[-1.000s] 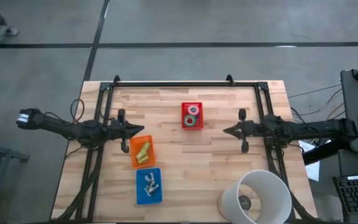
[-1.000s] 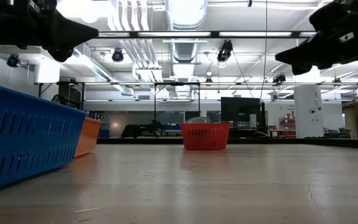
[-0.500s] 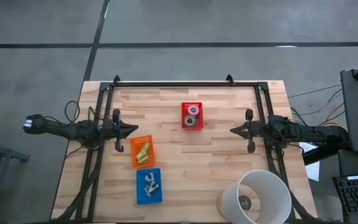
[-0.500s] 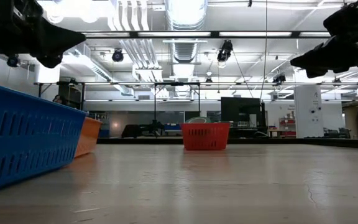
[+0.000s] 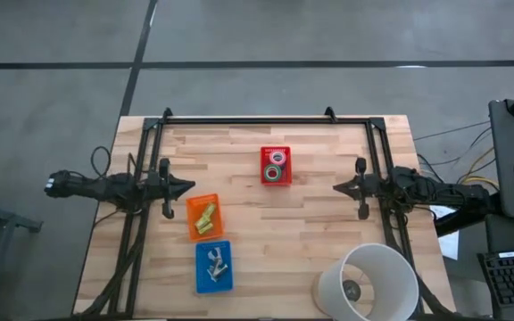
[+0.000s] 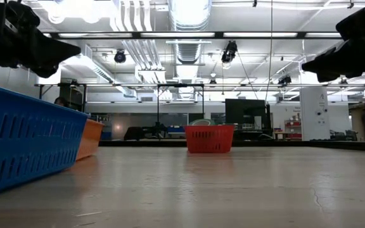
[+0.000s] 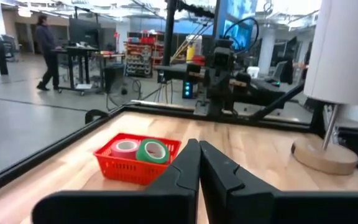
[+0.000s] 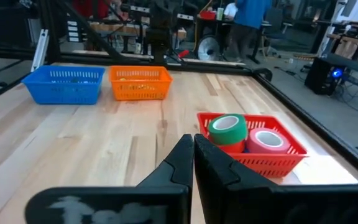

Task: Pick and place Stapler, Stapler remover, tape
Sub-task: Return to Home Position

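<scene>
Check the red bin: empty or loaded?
Loaded: the red bin holds a green tape roll and a pink tape roll, side by side, and a red one under the green.

Three small bins sit on the table (image 5: 319, 227): one red bin (image 5: 276, 151) at twelve o'clock, and one orange bin (image 5: 192, 218) and one blue bin (image 5: 200, 267) toward seven o'clock. At least three tape rolls lie in the red bin, one green roll (image 8: 227, 129), one pink roll (image 8: 266, 139) and one red roll. One white cylinder (image 5: 384, 266) stands at five o'clock. The pieces in the orange and blue bins are too small to count.
</scene>
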Robot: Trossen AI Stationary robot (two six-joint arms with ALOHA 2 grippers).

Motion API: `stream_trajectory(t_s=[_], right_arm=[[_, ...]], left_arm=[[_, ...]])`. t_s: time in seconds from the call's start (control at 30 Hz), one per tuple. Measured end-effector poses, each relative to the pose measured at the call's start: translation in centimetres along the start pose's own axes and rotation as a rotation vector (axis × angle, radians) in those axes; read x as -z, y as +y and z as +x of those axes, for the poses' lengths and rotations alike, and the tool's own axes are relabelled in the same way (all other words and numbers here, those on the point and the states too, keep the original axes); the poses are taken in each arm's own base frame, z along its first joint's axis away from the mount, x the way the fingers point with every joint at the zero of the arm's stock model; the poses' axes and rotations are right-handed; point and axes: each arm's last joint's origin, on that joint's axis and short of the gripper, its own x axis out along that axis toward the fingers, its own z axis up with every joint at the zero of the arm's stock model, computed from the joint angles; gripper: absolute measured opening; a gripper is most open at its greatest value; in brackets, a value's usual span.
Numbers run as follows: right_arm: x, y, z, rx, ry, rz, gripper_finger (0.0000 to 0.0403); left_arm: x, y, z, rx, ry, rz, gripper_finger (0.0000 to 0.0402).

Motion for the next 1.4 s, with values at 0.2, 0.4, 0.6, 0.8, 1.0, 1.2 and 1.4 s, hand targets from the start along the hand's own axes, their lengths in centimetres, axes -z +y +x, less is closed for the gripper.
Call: stream_trajectory(t_s=[0.2, 0.4, 0.6, 0.8, 1.0, 1.2, 1.4], right_arm=[[0.02, -0.11, 0.02, 0.015, 0.004, -0.003, 0.0009], [0.01, -0.15, 0.0, 0.033, 0.002, -0.008, 0.0009], [0.09, -0.15, 0.11, 0.033, 0.018, -0.141, 0.0009], [0.08, -0.15, 0.1, 0.033, 0.016, -0.097, 0.0009], [0.07, -0.15, 0.1, 0.033, 0.016, -0.088, 0.0009], [0.06, -0.15, 0.1, 0.032, 0.015, -0.088, 0.0009], [0.06, -0.15, 0.1, 0.032, 0.015, -0.088, 0.0009]], left_arm=[[0.65, -0.05, 0.15, 0.008, -0.005, 0.007, 0.0004], [0.65, -0.03, 0.13, 0.006, -0.005, 0.023, 0.0013], [0.73, -0.04, 0.16, 0.005, 0.002, 0.026, 0.0016], [0.75, -0.03, 0.16, 0.002, 0.004, 0.026, 0.0009], [0.78, -0.03, 0.16, 0.002, 0.006, 0.026, 0.001], [0.78, -0.03, 0.16, 0.002, 0.006, 0.025, 0.0021], [0.79, -0.03, 0.16, 0.002, 0.006, 0.025, 0.0022]])
